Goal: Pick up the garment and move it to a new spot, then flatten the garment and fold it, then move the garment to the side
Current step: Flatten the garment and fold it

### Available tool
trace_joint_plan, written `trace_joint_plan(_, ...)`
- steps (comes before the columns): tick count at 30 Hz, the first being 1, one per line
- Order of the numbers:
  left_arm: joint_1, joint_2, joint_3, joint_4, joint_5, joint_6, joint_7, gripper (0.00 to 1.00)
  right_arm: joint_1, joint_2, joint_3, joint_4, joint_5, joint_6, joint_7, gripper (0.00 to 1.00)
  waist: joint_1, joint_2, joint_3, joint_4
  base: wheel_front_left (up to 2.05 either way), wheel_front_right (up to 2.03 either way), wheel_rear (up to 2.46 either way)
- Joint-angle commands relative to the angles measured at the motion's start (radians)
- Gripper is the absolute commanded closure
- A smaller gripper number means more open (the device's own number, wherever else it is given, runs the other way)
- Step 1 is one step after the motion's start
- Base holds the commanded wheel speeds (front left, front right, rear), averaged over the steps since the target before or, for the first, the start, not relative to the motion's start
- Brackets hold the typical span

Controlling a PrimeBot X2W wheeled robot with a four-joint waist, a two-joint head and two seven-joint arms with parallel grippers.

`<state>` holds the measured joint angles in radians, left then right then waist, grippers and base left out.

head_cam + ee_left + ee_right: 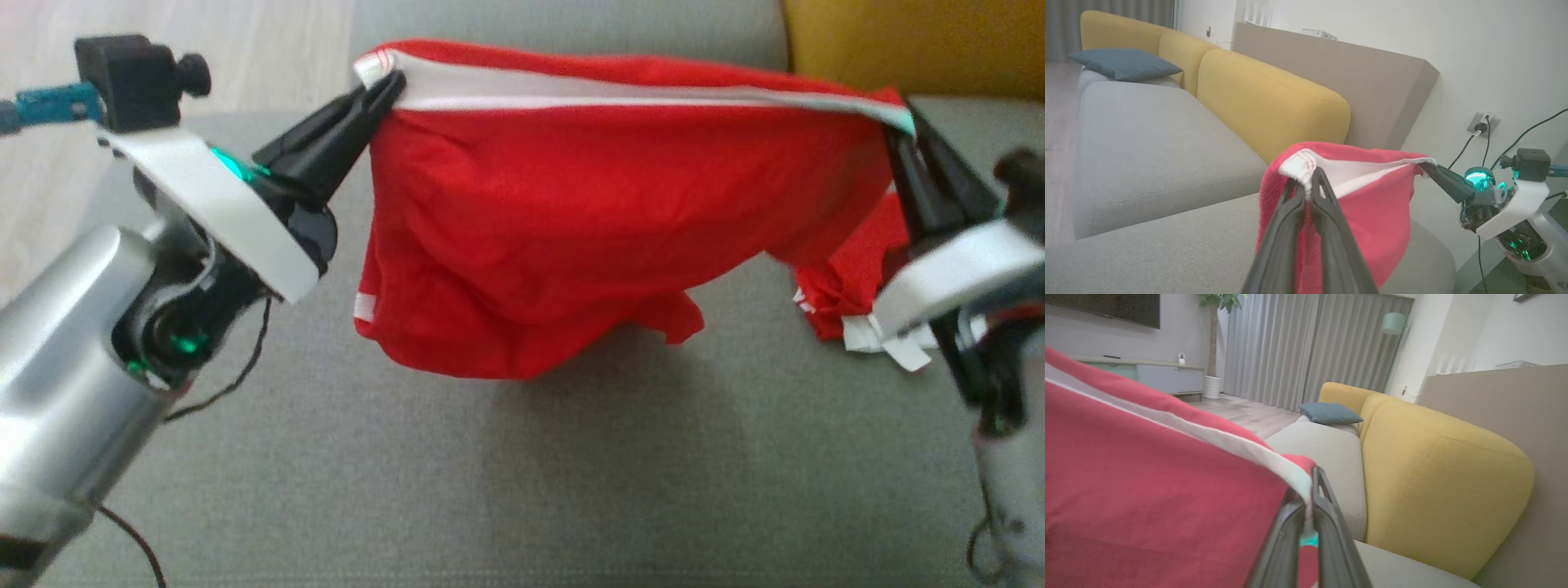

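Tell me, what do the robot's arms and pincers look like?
The left pincer and right pincer are each two long, pointy black fingers. Behind each sits a curved white collar with a glowing green light. The left arm is shiny silver, with a thin black cable and a little black camera box.

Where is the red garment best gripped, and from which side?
Grip the white band along the top edge of the red garment, at its two ends, from the outer sides: it runs straight and the cloth hangs freely below. The left gripper and right gripper hold it so.
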<state>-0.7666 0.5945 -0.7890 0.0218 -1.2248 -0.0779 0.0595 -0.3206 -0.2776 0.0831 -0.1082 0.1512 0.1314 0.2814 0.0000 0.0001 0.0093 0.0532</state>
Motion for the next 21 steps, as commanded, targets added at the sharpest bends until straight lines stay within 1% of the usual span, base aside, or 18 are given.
trace_joint_plan(1, -0.102, 0.036, 0.075, -0.011, 0.0, 0.01, 0.007, 1.0, -0.112, -0.026, 0.023, -0.034, 0.013, -0.001, 0.018, 1.0, 0.0, -0.0001, 0.066, -0.006, 0.0, 0.0, 0.0)
trace_joint_plan(3, -0.154, 0.031, 0.077, 0.014, 0.016, 0.015, 0.025, 1.0, -0.2, -0.049, 0.051, -0.012, 0.016, -0.001, 0.033, 1.0, 0.0, -0.0001, 0.125, -0.011, 0.0, 0.0, 0.0)
trace_joint_plan(5, -0.219, 0.021, 0.08, 0.06, 0.038, 0.014, 0.039, 1.0, -0.312, -0.044, 0.074, 0.045, 0.052, -0.001, 0.044, 1.0, 0.0, -0.0001, 0.19, -0.021, 0.0, 0.0, 0.0)
trace_joint_plan(8, -0.34, -0.008, 0.098, 0.165, 0.065, 0.009, 0.044, 1.0, -0.519, -0.072, 0.136, 0.175, 0.049, -0.001, 0.034, 1.0, 0.0, -0.0001, 0.293, -0.034, 0.0, 0.0, 0.0)
trace_joint_plan(10, -0.433, -0.032, 0.112, 0.253, 0.094, 0.004, 0.027, 1.0, -0.668, -0.061, 0.154, 0.287, 0.059, -0.001, 0.006, 1.0, 0.0, -0.0001, 0.354, -0.041, 0.0, 0.0, 0.0)
trace_joint_plan(13, -0.578, -0.075, 0.139, 0.391, 0.149, -0.001, -0.04, 1.0, -0.888, -0.036, 0.15, 0.46, 0.033, -0.001, -0.073, 1.0, 0.0, -0.0001, 0.433, -0.045, 0.0, 0.0, 0.0)
trace_joint_plan(16, -0.697, -0.121, 0.154, 0.508, 0.201, -0.012, -0.134, 1.0, -1.059, 0.002, 0.111, 0.61, -0.032, -0.001, -0.183, 1.0, 0.0, -0.0001, 0.488, -0.044, 0.0, 0.0, 0.0)
trace_joint_plan(19, -0.768, -0.162, 0.155, 0.598, 0.241, -0.027, -0.235, 1.0, -1.156, 0.046, 0.045, 0.742, -0.093, -0.001, -0.291, 1.0, 0.0, -0.0001, 0.524, -0.039, 0.0, 0.0, 0.0)
trace_joint_plan(20, -0.768, -0.162, 0.155, 0.598, 0.241, -0.027, -0.235, 1.0, -1.156, 0.046, 0.045, 0.742, -0.093, -0.001, -0.291, 1.0, 0.0, -0.0001, 0.524, -0.039, 0.0, 0.0, 0.0)
trace_joint_plan(21, -0.78, -0.176, 0.154, 0.623, 0.249, -0.032, -0.261, 1.0, -1.171, 0.061, 0.025, 0.781, -0.114, -0.001, -0.324, 1.0, 0.0, -0.0001, 0.534, -0.036, 0.0, 0.0, 0.0)
